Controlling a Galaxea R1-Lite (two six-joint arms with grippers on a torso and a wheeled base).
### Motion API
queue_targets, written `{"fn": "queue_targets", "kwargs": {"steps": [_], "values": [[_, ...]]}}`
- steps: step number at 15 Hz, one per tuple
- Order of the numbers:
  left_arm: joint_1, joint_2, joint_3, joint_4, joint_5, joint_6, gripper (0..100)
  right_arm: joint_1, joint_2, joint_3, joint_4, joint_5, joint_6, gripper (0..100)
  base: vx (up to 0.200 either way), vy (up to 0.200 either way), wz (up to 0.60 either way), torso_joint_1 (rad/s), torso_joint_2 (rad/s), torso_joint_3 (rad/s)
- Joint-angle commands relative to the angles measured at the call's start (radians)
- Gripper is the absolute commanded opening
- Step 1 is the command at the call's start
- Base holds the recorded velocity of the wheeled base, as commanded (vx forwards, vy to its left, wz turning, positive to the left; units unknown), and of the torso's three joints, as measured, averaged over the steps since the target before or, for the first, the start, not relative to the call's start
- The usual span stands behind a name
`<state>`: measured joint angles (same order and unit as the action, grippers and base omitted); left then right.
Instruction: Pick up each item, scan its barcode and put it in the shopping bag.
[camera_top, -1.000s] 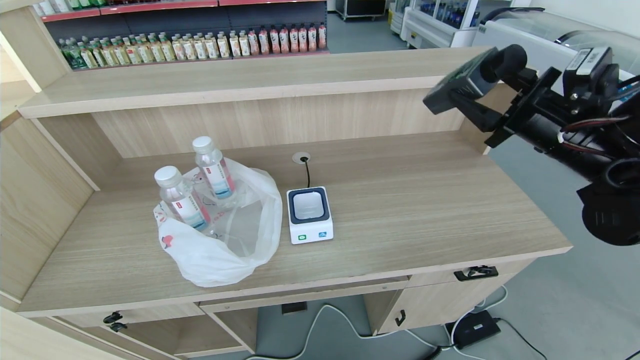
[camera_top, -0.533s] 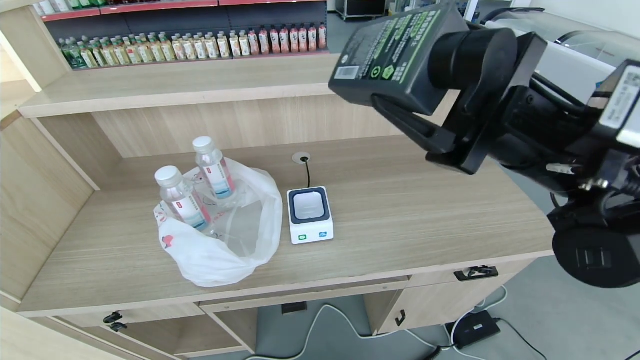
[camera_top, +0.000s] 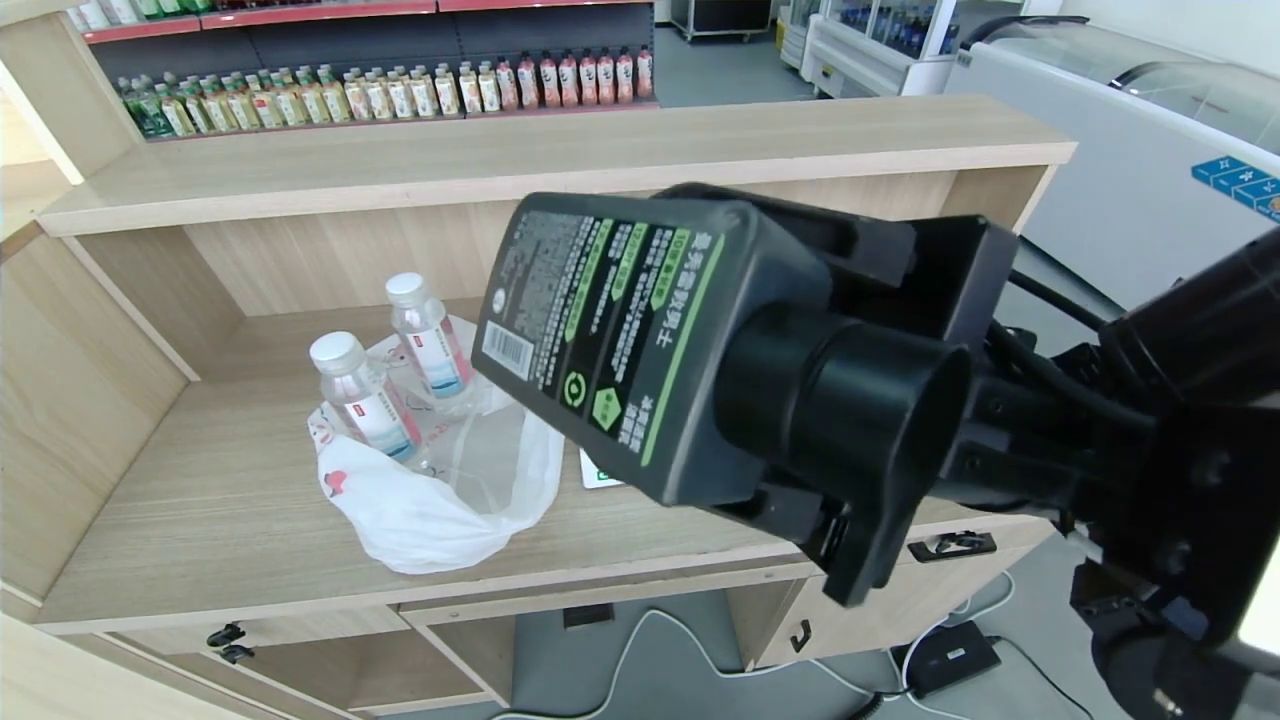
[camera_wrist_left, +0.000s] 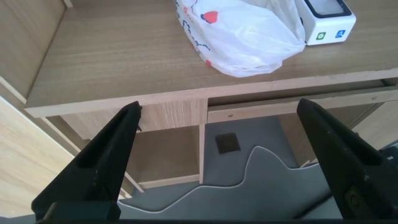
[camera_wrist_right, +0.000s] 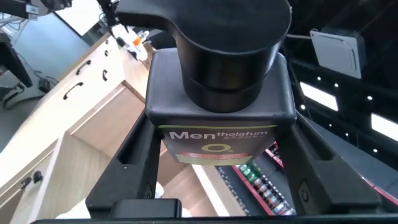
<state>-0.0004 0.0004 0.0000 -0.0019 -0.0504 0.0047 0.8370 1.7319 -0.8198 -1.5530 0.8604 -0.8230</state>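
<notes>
Bottle (camera_top: 620, 330) in claw (camera_wrist_right: 221, 143), bag (camera_top: 420, 505) near counter edge (camera_top: 250, 592)

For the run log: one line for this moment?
right gripper: shut on black bottle, barcode showing | left gripper: open | two water bottles in shopping bag

Right gripper (camera_top: 715, 350) with the black bottle (camera_top: 620, 330) swings from the upper right of the head frame to the centre and comes much closer to the camera. The bottle tips: its cap end now sits lower right, and its barcode (camera_top: 507, 350) sits centre left. It now covers most of the scanner (camera_top: 598, 474); only the scanner's lower-left corner shows.
</notes>
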Motion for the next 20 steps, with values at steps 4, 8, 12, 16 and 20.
{"fn": "queue_targets", "kwargs": {"steps": [4, 8, 12, 16, 20], "values": [[-0.001, 0.0, 0.0, -0.001, 0.0, 0.0, 100, 0.022, -0.018, 0.025, -0.006, -0.003, -0.007, 0, 0.0, 0.0, 0.0, 0.0, 0.0, 0.0], [0.0, 0.0, 0.0, -0.001, 0.0, 0.0, 100, 0.024, -0.026, 0.025, 0.002, -0.015, -0.007, 0, 0.0, 0.0, 0.0, 0.0, 0.0, 0.0], [0.0, 0.0, 0.0, -0.001, 0.0, 0.0, 100, -0.073, -0.115, 0.004, 0.143, -0.313, 0.073, 0, 0.0, 0.0, 0.0, 0.0, 0.0, 0.0], [0.0, 0.0, 0.0, -0.001, 0.0, 0.0, 100, -0.302, -0.305, -0.073, 0.516, -0.721, 0.38, 0, 0.0, 0.0, 0.0, 0.0, 0.0, 0.0], [0.0, 0.0, 0.0, -0.001, 0.0, 0.0, 100, -0.668, -0.318, -0.084, 0.577, -0.724, 0.576, 0, 0.0, 0.0, 0.0, 0.0, 0.0, 0.0]]}}
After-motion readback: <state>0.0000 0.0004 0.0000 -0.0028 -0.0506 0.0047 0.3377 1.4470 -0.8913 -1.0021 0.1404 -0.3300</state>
